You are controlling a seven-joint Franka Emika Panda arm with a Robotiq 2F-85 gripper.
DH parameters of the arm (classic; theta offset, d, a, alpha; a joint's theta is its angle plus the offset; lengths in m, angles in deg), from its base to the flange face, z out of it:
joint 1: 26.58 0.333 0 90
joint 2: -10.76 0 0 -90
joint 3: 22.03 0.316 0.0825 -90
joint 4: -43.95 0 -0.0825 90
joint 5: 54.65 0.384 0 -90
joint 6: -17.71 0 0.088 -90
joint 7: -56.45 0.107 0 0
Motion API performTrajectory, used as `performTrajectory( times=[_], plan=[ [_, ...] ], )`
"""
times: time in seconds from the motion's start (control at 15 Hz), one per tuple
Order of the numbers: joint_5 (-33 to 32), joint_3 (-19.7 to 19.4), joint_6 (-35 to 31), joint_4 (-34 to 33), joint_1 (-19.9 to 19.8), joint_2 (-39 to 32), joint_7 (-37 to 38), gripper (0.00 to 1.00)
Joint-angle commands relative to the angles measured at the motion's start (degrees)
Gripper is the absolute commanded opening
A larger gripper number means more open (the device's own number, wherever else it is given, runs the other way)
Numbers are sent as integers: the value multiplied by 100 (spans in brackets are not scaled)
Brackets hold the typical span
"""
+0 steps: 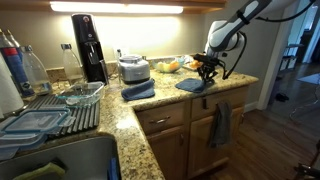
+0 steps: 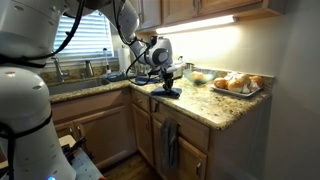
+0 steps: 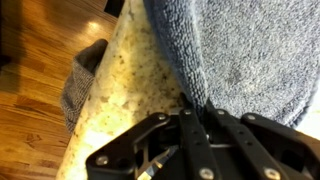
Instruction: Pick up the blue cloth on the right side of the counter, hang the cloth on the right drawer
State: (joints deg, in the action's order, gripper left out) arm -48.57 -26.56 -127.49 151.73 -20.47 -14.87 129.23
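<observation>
Granite bench (image 1: 160,97) with wooden drawers beneath is shown in both exterior views. A blue cloth (image 1: 190,86) is laid flat near the bench's front edge, right of centre in the frame. The end effector (image 1: 207,70) is lowered onto the cloth from above. In the wrist view, its fingers (image 3: 186,135) are seen at the bottom of the frame, drawn close together, and the edge of the cloth is pinched between them. The rest of the cloth is spread across the upper right of that frame. A grey towel (image 1: 220,125) is hung from a drawer front (image 1: 235,98) just below the cloth. A plate (image 2: 256,90) of food is set further along the bench.
</observation>
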Motion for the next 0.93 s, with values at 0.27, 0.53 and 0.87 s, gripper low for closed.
performTrajectory(
  times=[0.27,0.53,0.87],
  plan=[
    [-1050,-280,-750,977,188,977,-212,8],
    [-1362,-183,-1142,1526,144,1602,-404,8],
    [-1304,-37,-997,1373,41,1583,-521,11]
  ],
)
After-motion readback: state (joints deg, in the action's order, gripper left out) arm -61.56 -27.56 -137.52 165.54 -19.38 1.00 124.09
